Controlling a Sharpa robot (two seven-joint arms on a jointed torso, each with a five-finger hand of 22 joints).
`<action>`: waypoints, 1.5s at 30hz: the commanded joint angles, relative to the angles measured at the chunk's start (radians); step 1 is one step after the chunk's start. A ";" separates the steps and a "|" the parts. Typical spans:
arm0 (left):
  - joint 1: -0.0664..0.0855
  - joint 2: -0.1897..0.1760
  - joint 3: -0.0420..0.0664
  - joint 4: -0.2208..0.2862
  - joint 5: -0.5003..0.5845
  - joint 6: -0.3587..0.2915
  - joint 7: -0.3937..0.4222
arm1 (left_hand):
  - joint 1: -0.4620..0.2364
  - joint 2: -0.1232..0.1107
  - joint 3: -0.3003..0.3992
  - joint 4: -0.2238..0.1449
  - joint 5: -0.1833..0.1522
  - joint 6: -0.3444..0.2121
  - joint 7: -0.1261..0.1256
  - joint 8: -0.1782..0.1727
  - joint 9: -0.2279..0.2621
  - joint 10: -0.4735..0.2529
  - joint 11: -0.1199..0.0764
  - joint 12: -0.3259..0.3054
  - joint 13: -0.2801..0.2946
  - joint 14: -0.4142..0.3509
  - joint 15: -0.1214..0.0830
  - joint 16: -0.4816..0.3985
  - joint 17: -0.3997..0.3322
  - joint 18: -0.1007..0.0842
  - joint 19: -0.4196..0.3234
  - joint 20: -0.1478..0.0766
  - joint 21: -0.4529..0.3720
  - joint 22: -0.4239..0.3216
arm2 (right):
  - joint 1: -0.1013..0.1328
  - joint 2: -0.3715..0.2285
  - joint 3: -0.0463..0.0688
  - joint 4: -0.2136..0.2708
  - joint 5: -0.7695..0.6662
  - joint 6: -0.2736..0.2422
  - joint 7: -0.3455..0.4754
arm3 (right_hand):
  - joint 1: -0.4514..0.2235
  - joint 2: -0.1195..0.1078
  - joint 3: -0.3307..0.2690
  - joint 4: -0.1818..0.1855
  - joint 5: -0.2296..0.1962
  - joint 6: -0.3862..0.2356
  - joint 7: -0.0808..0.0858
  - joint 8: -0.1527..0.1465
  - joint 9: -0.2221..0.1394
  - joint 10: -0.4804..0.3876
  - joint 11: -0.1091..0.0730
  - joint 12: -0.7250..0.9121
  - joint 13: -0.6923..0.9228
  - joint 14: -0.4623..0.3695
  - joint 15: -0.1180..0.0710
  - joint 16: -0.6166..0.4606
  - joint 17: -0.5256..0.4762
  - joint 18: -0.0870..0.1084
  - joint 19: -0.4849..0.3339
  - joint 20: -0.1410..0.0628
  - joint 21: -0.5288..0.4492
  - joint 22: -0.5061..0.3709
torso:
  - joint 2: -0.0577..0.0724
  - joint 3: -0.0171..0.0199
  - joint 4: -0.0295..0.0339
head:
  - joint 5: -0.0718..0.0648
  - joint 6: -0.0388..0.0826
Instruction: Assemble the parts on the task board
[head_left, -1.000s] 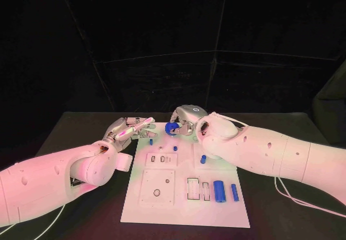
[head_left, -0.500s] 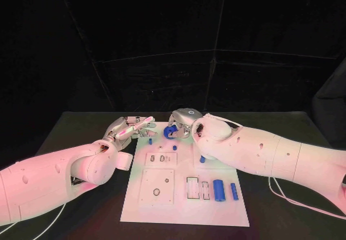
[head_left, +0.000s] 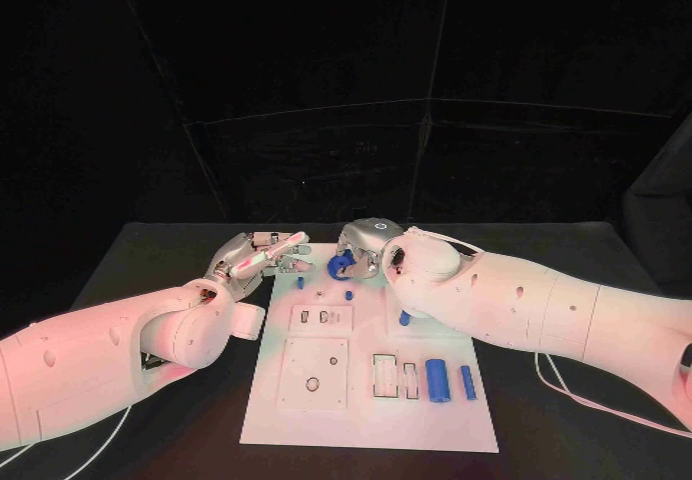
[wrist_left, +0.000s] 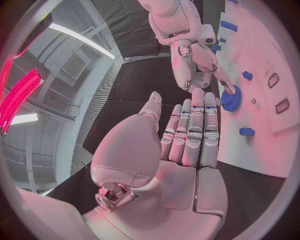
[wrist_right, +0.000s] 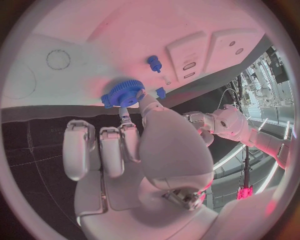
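I have the right hand (head_left: 369, 250) over the far end of the task board (head_left: 368, 425), pinching a blue gear (wrist_right: 124, 93) between thumb and fingers. From the right wrist view I judge the gear is at or just above the board's surface, though I cannot tell whether it is seated on anything yet. My left hand (head_left: 263, 256) hovers just left of it off the board's far-left corner, fingers straight and pressed side by side, holding nothing.

As for progress, I read it as early. Two small blue pegs (head_left: 351, 297) stand near the far end, and another blue piece (head_left: 405, 319) shows beside my right arm. Two blue cylinders (head_left: 437, 381) lie loose at the near right beside open slots (head_left: 385, 377), and the recesses in the raised plates look unfilled. Most of the assembly is left.
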 joint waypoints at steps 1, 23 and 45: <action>0.002 0.000 0.001 0.001 0.002 0.013 0.012 | 0.003 0.010 -0.001 -0.006 -0.002 0.004 0.001 -0.007 0.001 0.000 -0.001 -0.004 0.000 0.000 0.004 -0.005 0.002 0.006 0.007 0.002 -0.004 -0.001 | 0.002 0.002 0.000 -0.004 -0.014 0.013 -0.005 | -0.033 -0.021 -0.019 0.013 -0.001 -0.047 0.015 -0.030 -0.005 -0.007 0.012 -0.009 0.057 0.084 0.016 0.004 0.173 -0.008 0.013 0.015 0.004 0.036 | 0.000 0.0001 -0.0005 | 0.001 0.001; 0.002 0.001 0.001 0.000 0.002 0.012 0.007 | 0.005 0.011 -0.001 -0.009 -0.002 0.004 0.000 -0.007 0.001 0.001 -0.002 -0.004 0.000 0.000 0.004 -0.006 0.003 0.006 0.008 0.002 -0.005 -0.002 | 0.001 -0.024 0.000 0.005 0.045 -0.014 0.001 | -0.193 0.019 -0.135 0.125 0.111 -0.022 0.012 -0.024 0.001 0.006 0.013 0.008 0.078 0.086 0.020 0.007 0.183 -0.009 0.014 0.023 0.010 0.044 | 0.000 0.0013 -0.0016 | -0.001 0.004; 0.002 0.002 0.000 -0.012 0.002 0.019 0.011 | 0.011 0.015 0.000 -0.018 -0.002 0.004 0.000 -0.008 0.000 0.001 -0.002 -0.005 0.000 -0.005 0.005 -0.012 0.005 0.006 0.008 0.002 -0.010 -0.005 | 0.003 -0.463 -0.001 0.241 0.512 -0.088 0.373 | 0.051 -0.008 -0.133 -0.056 0.128 0.017 0.002 -0.006 0.002 0.007 0.001 0.006 0.082 0.087 0.010 0.009 0.191 -0.010 0.016 0.014 0.014 0.054 | -0.010 0.0114 -0.0286 | -0.010 0.014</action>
